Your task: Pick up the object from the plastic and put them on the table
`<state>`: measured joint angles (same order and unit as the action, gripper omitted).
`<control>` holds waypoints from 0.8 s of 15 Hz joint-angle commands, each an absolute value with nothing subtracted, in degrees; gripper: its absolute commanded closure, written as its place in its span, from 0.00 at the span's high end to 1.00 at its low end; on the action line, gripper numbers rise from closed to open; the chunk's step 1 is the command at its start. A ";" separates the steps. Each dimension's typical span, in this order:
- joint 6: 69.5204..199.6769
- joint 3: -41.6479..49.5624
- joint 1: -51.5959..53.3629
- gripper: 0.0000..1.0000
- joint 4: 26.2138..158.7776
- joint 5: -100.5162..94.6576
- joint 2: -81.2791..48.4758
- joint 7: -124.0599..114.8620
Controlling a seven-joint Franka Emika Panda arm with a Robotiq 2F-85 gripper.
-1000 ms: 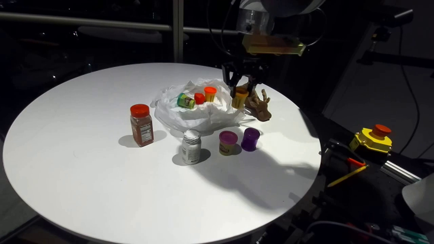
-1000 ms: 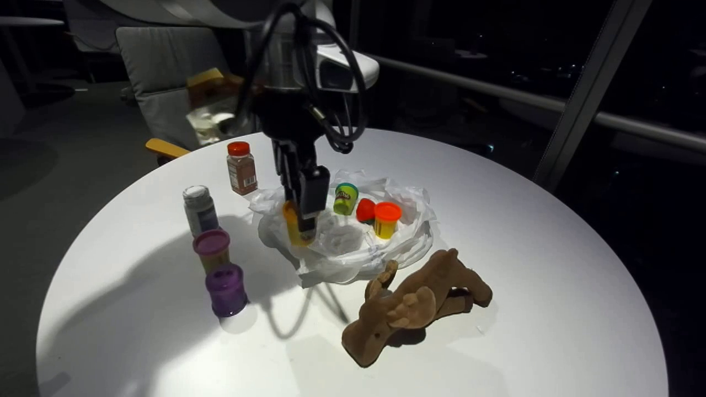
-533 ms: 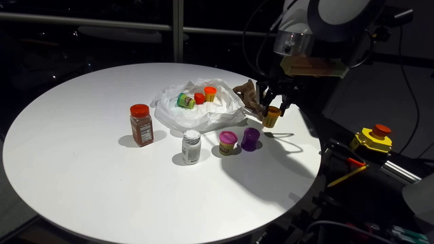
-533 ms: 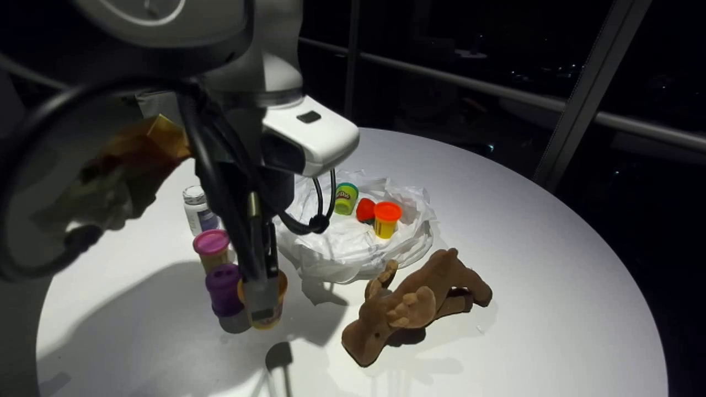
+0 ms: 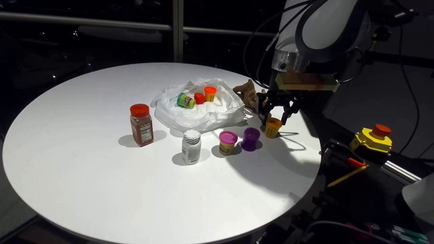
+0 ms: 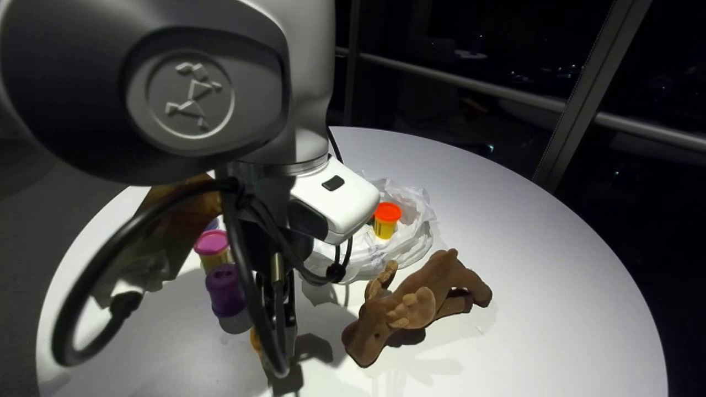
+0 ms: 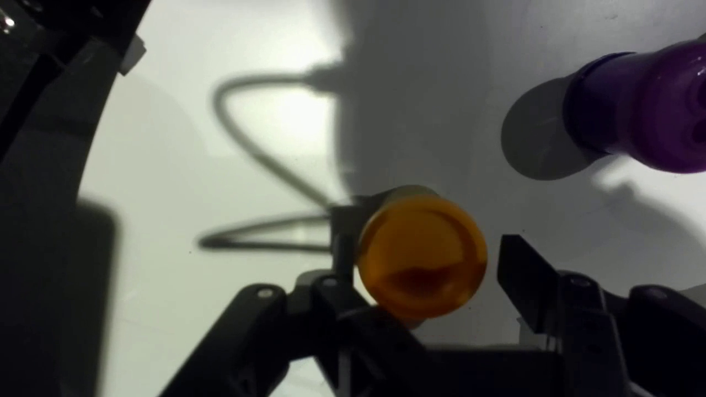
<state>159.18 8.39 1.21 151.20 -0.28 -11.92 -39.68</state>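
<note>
Orange-lidded tub (image 7: 423,248) is seen between the fingers of the gripper (image 5: 275,120). Fingers are spread; a gap is shown on one side of the tub in the wrist view. Tub is roughly upright, down by the table (image 5: 101,189), near the purple tub (image 5: 251,139). From above, its base is mostly masked by its own lid, so whether it is fully seated is hard to call.

In an exterior view the grip zone is largely blocked by the arm (image 6: 259,105) and cables (image 6: 62,325); just a sliver of orange is exposed, and the plastic (image 6: 417,220) is partly covered. In an exterior view a tilted green tub (image 5: 185,101), a red piece (image 5: 199,98) and a red-topped yellow tub (image 5: 210,95) are shown on the plastic. Brown figure (image 6: 419,309) is laid on the table, partly masked by the gripper in an exterior view. Purple tub is cut off at the wrist view's edge. Red-capped jar (image 5: 142,127), white can (image 5: 191,149) and pink-lidded tub (image 5: 228,144) are stood off the plastic; jar label print is too small to be read.

Table is plain white, round, crossed by arm shadows; its near edge is cut by the frame in an exterior view. Room is dark; a metal rail (image 5: 84,21) and a window post (image 6: 590,88) can be made out. On a black surface (image 5: 366,196) alongside, a yellow box (image 5: 371,142) and a pencil (image 5: 347,176) are seen.
</note>
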 commanded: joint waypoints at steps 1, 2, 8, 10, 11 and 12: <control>155.86 10.20 3.32 0.99 149.24 -2.78 -9.26 -42.80; 155.06 10.38 3.88 1.00 148.80 -3.86 -7.74 -43.94; 148.70 6.56 3.20 1.00 134.91 -4.70 -8.42 -44.09; 148.94 6.03 2.33 1.00 128.42 -2.71 -12.57 -42.57; 149.16 5.99 2.03 1.00 125.79 -1.84 -14.32 -42.02; 149.22 6.02 1.65 1.00 122.73 -0.52 -16.65 -41.37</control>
<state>149.98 7.00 3.62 132.44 -3.77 -9.29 -44.06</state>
